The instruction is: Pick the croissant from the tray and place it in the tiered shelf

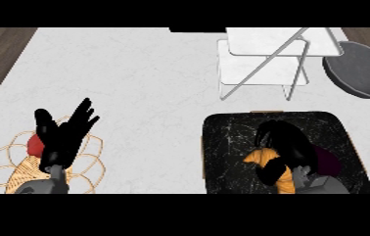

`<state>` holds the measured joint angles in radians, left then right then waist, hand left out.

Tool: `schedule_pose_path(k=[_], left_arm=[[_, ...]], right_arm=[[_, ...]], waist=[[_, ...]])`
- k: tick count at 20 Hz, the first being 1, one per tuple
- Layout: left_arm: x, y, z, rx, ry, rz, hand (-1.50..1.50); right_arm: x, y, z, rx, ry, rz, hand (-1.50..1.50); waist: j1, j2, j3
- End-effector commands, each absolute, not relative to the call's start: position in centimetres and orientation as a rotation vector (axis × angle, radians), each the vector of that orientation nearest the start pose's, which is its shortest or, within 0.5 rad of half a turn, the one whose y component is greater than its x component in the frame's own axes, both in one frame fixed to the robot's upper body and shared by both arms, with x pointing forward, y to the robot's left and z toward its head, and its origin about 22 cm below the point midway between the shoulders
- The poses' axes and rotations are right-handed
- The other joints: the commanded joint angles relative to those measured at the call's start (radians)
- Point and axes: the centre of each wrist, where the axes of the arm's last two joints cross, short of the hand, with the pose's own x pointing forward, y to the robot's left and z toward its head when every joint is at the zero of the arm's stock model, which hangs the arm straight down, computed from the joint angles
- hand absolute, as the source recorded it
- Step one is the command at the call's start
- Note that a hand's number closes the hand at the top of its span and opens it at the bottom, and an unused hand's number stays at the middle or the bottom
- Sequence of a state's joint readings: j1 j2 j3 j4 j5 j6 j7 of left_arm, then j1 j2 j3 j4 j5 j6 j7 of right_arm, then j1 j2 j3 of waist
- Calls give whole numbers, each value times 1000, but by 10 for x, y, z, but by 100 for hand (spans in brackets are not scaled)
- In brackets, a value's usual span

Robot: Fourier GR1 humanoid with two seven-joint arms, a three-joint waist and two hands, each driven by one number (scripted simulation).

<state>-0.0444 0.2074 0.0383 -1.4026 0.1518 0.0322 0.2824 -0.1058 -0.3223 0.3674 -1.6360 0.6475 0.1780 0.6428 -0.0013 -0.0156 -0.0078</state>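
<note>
Right robot hand (283,141) sits low in the black tray (224,152), fingers curled round the orange croissant (262,156); left robot hand (66,132) rests open, fingers up, over a wire basket (90,169) at the near left edge. Mid table (145,73) is bare white marble. Tiered shelf (264,59) stands beyond the tray, a dark round object (350,68) beside it at the right edge.

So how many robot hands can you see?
2. The left hand rests open above the wire basket at lower left; the right hand curls over the croissant on the black tray.
</note>
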Motion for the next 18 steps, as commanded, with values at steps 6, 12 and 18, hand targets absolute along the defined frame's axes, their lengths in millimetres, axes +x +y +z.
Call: schedule_pose_path(k=[6,12,18], left_arm=[[249,272,-26,87,-1128,9,0],[238,298,-28,87,-1102,63,0],[245,295,-24,104,-1104,62,0]], right_arm=[[263,-94,50,-442,-1129,1121,150],[227,-82,119,-503,-1400,982,150],[206,-84,192,-667,-1592,810,150]], waist=[[14,17,8],[-5,7,7],[-10,8,7]])
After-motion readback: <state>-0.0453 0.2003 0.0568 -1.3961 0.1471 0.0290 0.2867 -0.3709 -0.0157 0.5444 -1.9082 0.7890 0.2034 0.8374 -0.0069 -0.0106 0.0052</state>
